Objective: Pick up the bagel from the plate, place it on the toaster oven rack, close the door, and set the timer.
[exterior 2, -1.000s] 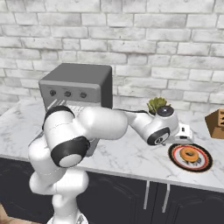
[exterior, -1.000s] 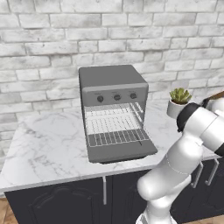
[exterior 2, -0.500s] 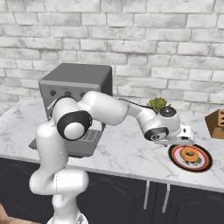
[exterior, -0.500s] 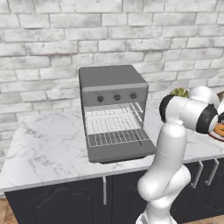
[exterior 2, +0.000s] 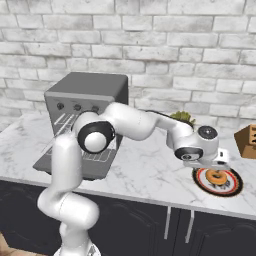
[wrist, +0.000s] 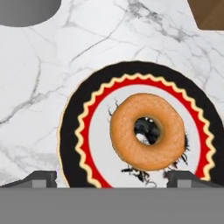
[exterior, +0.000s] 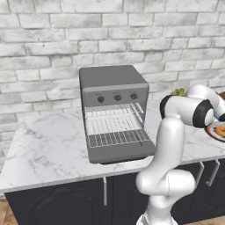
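Observation:
The bagel (wrist: 127,131), an orange-brown ring, lies on the round white plate (wrist: 70,131) with a red ring and a black rim, on the marble counter right of the oven. My gripper (wrist: 113,178) hangs straight above it, open, with nothing between the fingertips. From the right base view the gripper (exterior 2: 216,162) hovers just over the bagel (exterior 2: 217,176) and plate (exterior 2: 235,188). The toaster oven (exterior: 112,81) has its door (exterior: 121,153) folded down flat, and the wire rack (exterior: 112,121) shows inside. The plate (exterior: 216,133) sits at the far right edge.
A potted plant (exterior 2: 181,117) stands behind the arm by the brick wall. A brown wooden block (exterior 2: 247,141) sits behind the plate at the right. Three knobs (exterior: 117,97) line the oven front. The counter's front edge runs close to the plate.
The arm has swung out to the right and stretched toward the plate, bringing the hand over the bagel. The jaws have stayed open. Nothing on the counter has moved.

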Motion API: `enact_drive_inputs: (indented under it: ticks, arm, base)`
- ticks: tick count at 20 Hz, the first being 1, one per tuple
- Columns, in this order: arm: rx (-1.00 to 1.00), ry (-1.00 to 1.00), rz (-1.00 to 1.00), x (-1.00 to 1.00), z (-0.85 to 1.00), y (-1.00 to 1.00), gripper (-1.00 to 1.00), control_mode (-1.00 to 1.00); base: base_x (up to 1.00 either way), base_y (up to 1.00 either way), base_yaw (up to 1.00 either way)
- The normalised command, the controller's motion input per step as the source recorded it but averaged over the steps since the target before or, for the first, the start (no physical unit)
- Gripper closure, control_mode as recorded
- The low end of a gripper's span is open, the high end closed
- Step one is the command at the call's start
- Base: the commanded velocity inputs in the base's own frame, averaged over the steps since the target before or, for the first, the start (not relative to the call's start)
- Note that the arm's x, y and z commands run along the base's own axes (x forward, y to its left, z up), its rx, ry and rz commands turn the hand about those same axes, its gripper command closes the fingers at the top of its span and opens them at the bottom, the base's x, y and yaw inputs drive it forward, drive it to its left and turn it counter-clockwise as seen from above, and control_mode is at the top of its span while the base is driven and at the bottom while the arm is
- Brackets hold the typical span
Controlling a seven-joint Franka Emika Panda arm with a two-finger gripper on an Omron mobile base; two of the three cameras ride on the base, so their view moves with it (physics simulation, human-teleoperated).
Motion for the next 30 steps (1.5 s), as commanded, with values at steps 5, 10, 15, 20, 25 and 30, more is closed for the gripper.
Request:
enact_drive_inputs:
  ticks: [5,10,15,20,25,30]
  arm:
    - [0.02,0.03,0.00,0.15,-0.02,-0.01,-1.00,-1.00]
    - [0.00,0.05,0.00,0.15,0.00,0.00,-1.00,-1.00]
    - [0.00,0.05,0.00,0.00,-0.12,0.00,-1.00,-1.00]
    - [0.00,0.08,0.00,0.00,-0.24,0.00,-1.00,-1.00]
    - [0.00,0.06,0.00,0.01,-0.16,0.00,-1.00,-1.00]
    - [0.00,0.01,0.00,0.09,-0.06,0.00,-1.00,-1.00]
  base:
    - [0.00,0.00,0.00]
    - [0.00,0.00,0.00]
    - [0.00,0.00,0.00]
    - [0.00,0.00,0.00]
    - [0.00,0.00,0.00]
    - [0.00,0.00,0.00]
